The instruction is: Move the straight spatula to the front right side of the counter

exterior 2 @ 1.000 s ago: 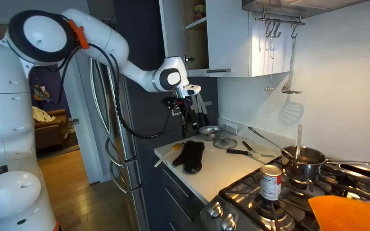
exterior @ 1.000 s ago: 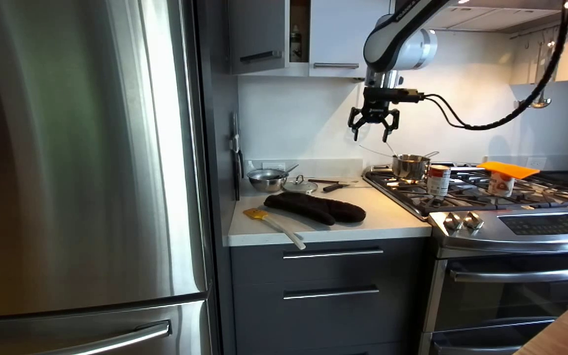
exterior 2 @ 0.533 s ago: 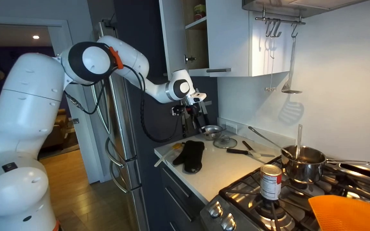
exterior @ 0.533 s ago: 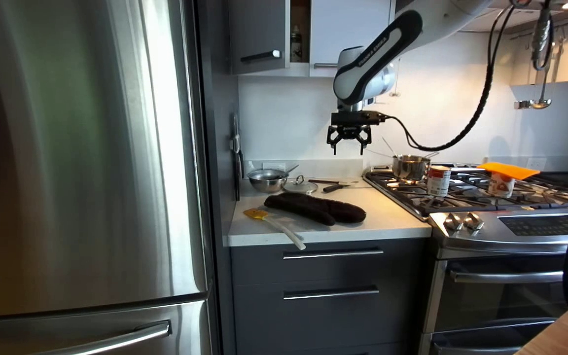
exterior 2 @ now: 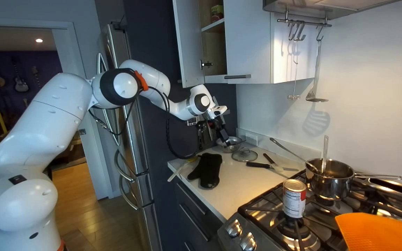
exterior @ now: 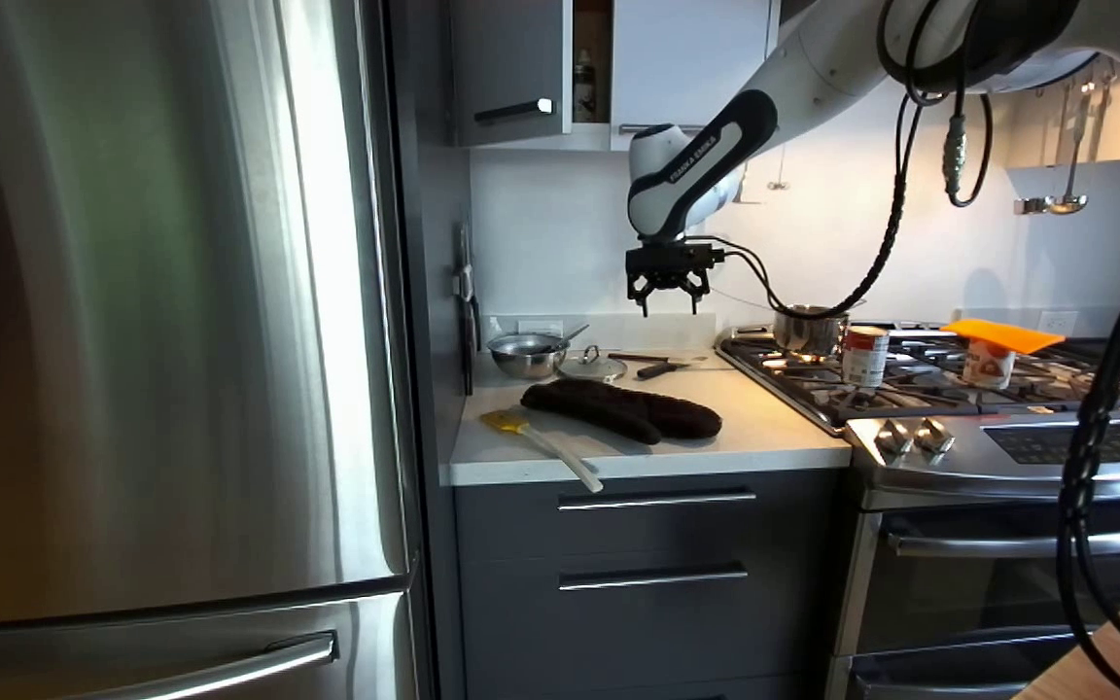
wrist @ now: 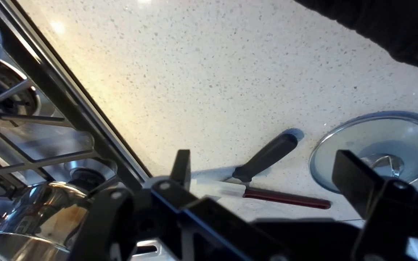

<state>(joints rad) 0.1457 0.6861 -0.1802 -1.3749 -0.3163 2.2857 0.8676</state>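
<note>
Two flat-bladed tools lie crossed at the counter's back: one with a dark red handle (wrist: 289, 198), one with a black handle (wrist: 269, 156). In both exterior views the black handle (exterior: 657, 370) (exterior 2: 258, 164) lies in front of the red one (exterior: 633, 358) (exterior 2: 270, 158). A yellow-headed spatula (exterior: 560, 453) (exterior 2: 178, 170) lies at the front left, its pale handle past the edge. I cannot tell which is the straight spatula. My gripper (exterior: 670, 305) (exterior 2: 226, 142) (wrist: 263, 163) is open and empty above the counter (exterior: 774, 439) (exterior 2: 232, 195) (wrist: 209, 83). One finger hides the blade tips in the wrist view.
A black oven mitt (exterior: 618, 408) lies mid-counter. A glass lid (exterior 2: 244, 154) and metal bowl (exterior 2: 230, 143) stand at the back left. The stove (exterior: 910, 389) with a pot (exterior 2: 330, 179) and can (exterior 2: 294, 198) adjoins on the right; the fridge (exterior: 181, 292) is left.
The arm has reached out over the counter. My gripper has moved left and down in one exterior picture and right and down in the other. The objects on the counter have not moved.
</note>
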